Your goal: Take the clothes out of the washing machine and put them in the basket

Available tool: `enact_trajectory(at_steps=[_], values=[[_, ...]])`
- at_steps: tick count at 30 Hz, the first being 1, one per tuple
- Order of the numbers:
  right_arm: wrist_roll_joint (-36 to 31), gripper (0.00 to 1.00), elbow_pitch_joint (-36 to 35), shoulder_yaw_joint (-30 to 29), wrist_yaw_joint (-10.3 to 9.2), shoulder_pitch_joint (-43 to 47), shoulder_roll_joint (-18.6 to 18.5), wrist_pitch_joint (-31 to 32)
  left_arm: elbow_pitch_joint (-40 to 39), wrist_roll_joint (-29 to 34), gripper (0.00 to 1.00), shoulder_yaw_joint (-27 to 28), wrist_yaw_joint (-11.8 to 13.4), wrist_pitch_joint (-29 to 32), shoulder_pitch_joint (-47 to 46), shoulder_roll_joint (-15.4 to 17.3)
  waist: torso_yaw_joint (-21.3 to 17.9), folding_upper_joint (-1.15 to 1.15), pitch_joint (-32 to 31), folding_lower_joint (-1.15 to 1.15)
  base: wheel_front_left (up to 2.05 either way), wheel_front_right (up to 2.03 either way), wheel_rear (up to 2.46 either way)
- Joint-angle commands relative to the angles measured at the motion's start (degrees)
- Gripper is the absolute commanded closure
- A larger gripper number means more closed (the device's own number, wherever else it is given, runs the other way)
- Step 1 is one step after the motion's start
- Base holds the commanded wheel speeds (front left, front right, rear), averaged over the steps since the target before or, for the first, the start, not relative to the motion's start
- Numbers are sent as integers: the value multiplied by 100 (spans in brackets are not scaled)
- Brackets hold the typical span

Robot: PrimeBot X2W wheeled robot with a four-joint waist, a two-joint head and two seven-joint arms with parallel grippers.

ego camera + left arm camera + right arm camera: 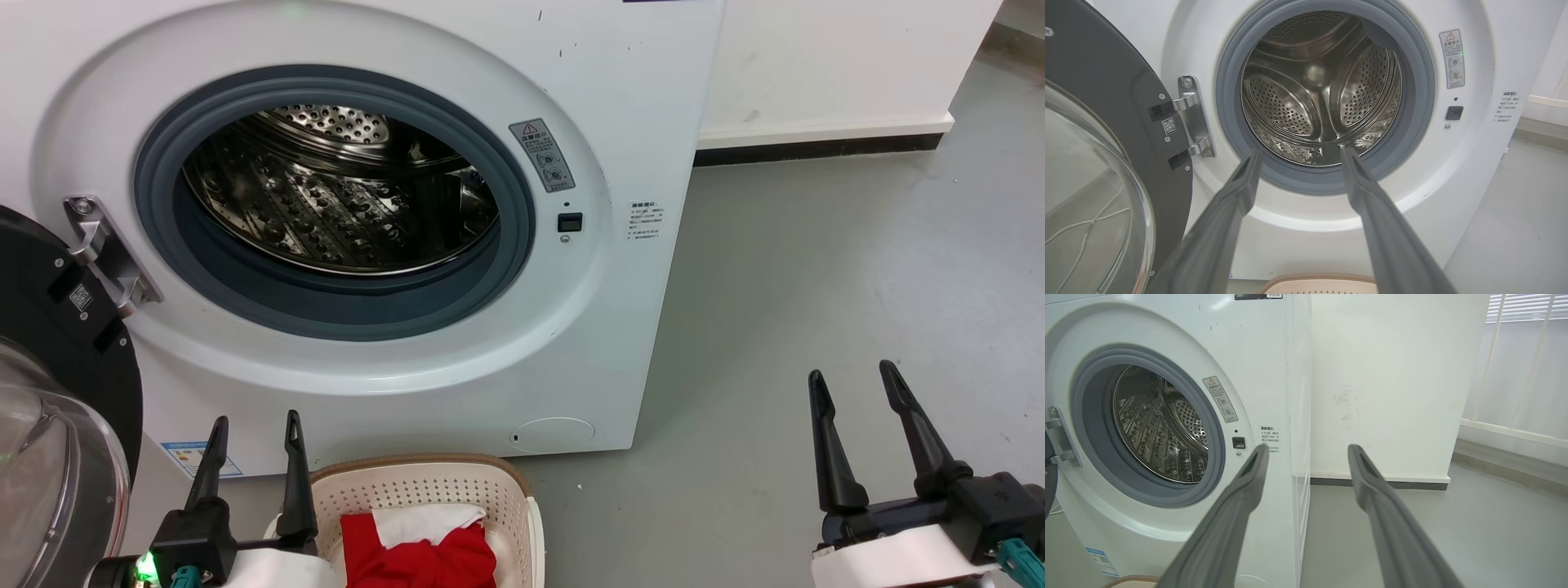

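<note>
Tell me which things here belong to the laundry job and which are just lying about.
Job: washing machine, its open door, basket, red clothes in the basket.
Just there: wall, floor, window blind.

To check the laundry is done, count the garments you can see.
1: a red-and-white garment in the basket before the washing machine. The drum looks empty; others could lie hidden beneath the garment.
</note>
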Motion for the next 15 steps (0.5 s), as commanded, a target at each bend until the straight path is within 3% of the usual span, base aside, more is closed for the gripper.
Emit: enact_trajectory(at_steps=[1, 11, 12, 15], values=[[-2, 0, 17, 0, -4, 34, 3, -11, 13, 14, 0, 8, -16, -14, 37, -10, -2, 0, 0, 0, 0, 0, 0], [-45, 0, 35, -5, -4, 40, 3, -11, -3, 75, 0, 26, 11, -14, 36, -15, -12, 0, 15, 0, 0, 0, 0], [4, 100, 38, 2, 0, 5, 1, 1, 20, 43, 100, 15, -5, 2, 1, -6, -13, 0, 15, 0, 0, 0, 0], [28, 100, 186, 22, 1, 57, 2, 6, 203, 26, 100, 21, -2, 39, 29, -18, -13, 0, 15, 0, 0, 0, 0]])
